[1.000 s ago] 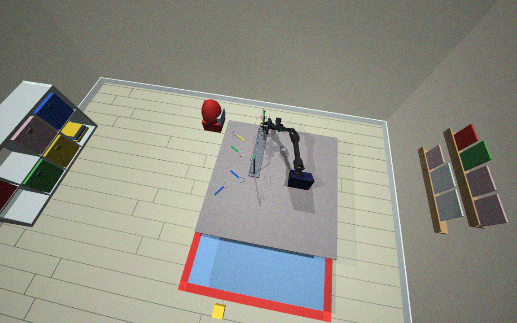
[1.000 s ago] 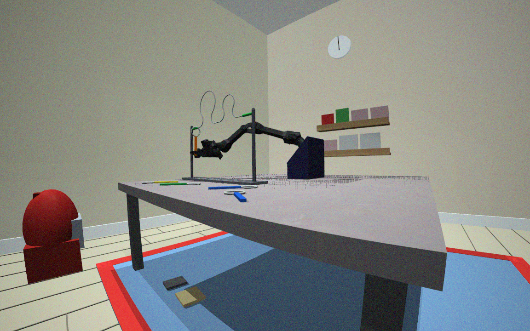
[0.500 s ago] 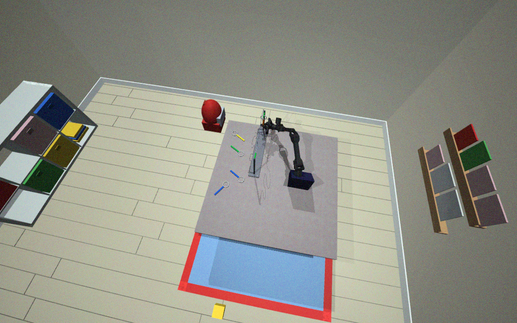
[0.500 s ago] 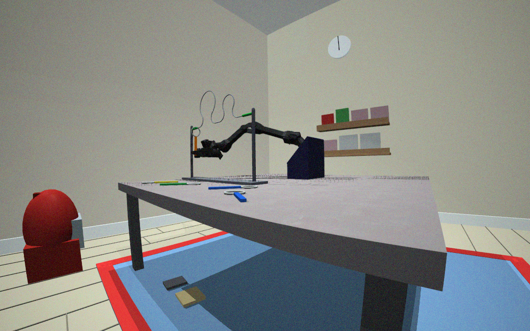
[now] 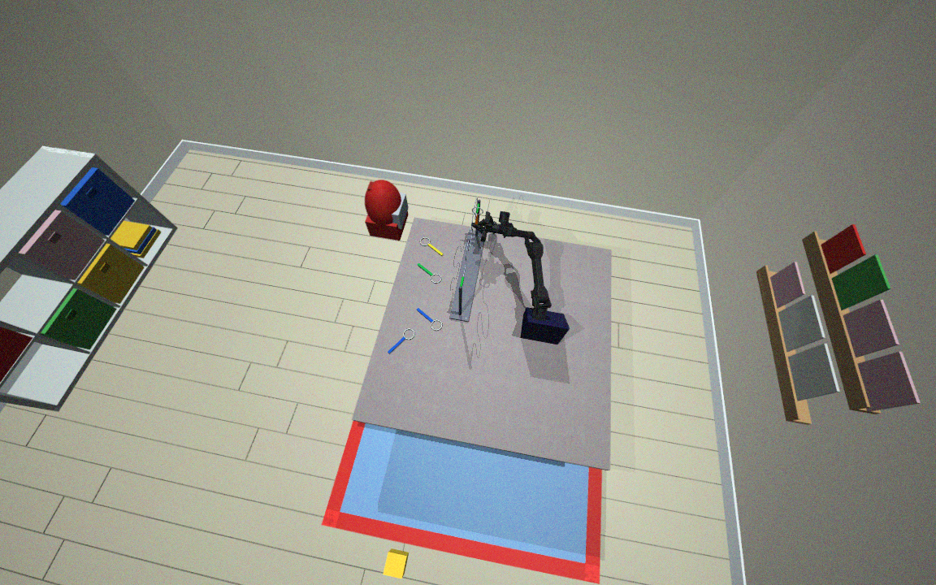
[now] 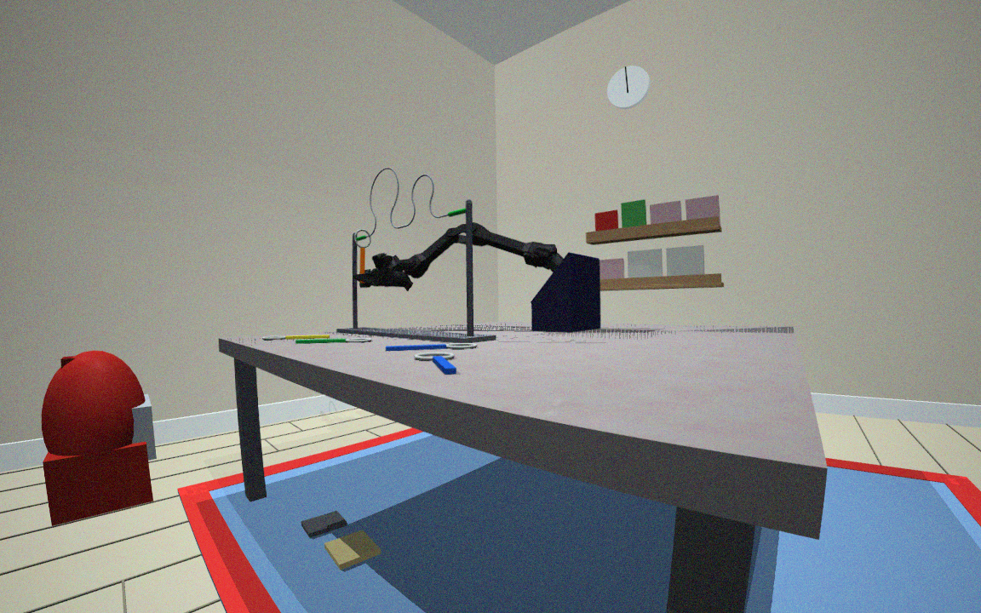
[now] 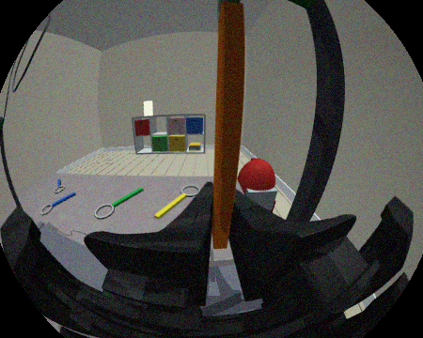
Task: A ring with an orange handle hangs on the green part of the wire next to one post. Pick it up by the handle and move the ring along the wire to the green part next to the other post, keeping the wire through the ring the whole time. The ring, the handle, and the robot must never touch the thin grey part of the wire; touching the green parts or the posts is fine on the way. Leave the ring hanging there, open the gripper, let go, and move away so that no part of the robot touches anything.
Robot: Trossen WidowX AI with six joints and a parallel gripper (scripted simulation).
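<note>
1. Arm (image 5: 537, 262) (image 6: 505, 238): reaches to the short post (image 5: 477, 201) (image 6: 354, 293) (image 7: 330, 94), the landmark for all places below.
2. Tall post (image 5: 460, 301) (image 6: 468, 266): stands well apart from the short post, at the opposite end of the wire (image 6: 398, 190) (image 7: 4, 103).
3. The wire starts at the short post and loops up and down to the far green section (image 5: 461, 281) (image 6: 456, 212) by the tall post. Its thin grey part must clear the ring throughout.
4. Gripper (image 5: 480, 225) (image 6: 361, 278) (image 7: 215, 187): clenched on the handle, just beside the short post.
5. Handle (image 5: 477, 218) (image 6: 362, 262) (image 7: 229, 117): orange, straight, flat-sided, hanging upright beside the short post. Judged light and stiff, with low risk of crushing. Smooth faces may slip or pivot; hold the lower part squarely across opposite faces, as now.
6. Ring (image 5: 472, 210) (image 6: 369, 240): at the handle's top, around the wire at the green section beside the short post. Judged rigid; small wrist tilts will swing it, as the grip lies well below. Do not grasp here.
7. Markings: no brand, label or writing is legible at or around the short post.
</note>
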